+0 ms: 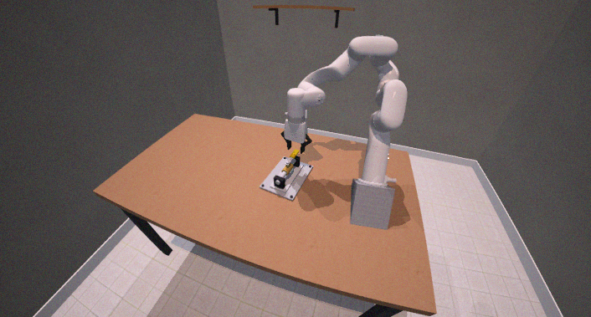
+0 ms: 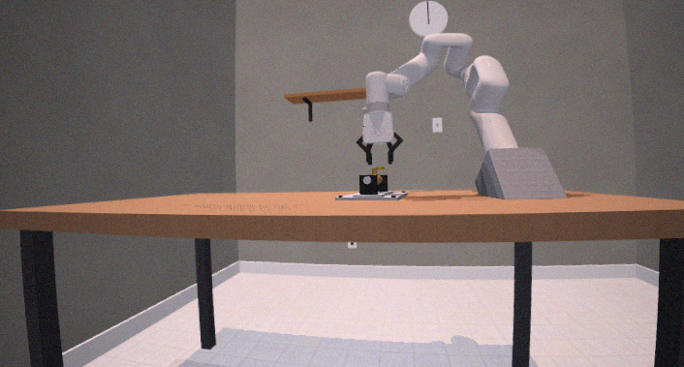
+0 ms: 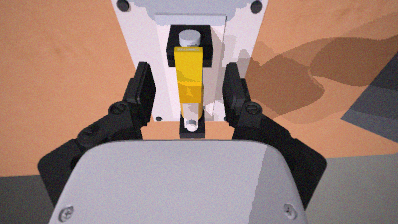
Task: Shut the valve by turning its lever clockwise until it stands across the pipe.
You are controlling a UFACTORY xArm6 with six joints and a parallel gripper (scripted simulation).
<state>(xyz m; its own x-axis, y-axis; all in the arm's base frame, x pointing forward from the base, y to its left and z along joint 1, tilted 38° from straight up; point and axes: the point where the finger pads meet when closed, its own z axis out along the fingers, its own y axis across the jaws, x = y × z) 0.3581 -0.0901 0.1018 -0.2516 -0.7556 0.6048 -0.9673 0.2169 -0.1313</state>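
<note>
Gripper: the gripper is hanging above the valve with its two black fingers standing partly open and gripping nothing; a gap is showing between the fingertips and the lever in the exterior view.
Lever: the yellow lever is lying along the pipe, between the two fingers in the wrist view and touching neither.
Valve location: the valve is sitting on a grey base plate near the middle of the brown table, just beside the arm's grey pedestal.
Pipe: the pale pipe is passing through black clamp blocks at both ends of the plate.
Hidden: the gripper's white body is filling the lower part of the wrist view; the lever's stem is not showing beneath the yellow strip.
Cut off: the far end of the plate is running out of the top of the wrist view.
Hard to make out: in the exterior view the valve is showing only as a black block with a small yellow piece on top, so the lever's direction cannot be read there.
Writing: a faint line of marks on the yellow lever near its far end is too blurred to read; faint marks on the table top are also unreadable.
</note>
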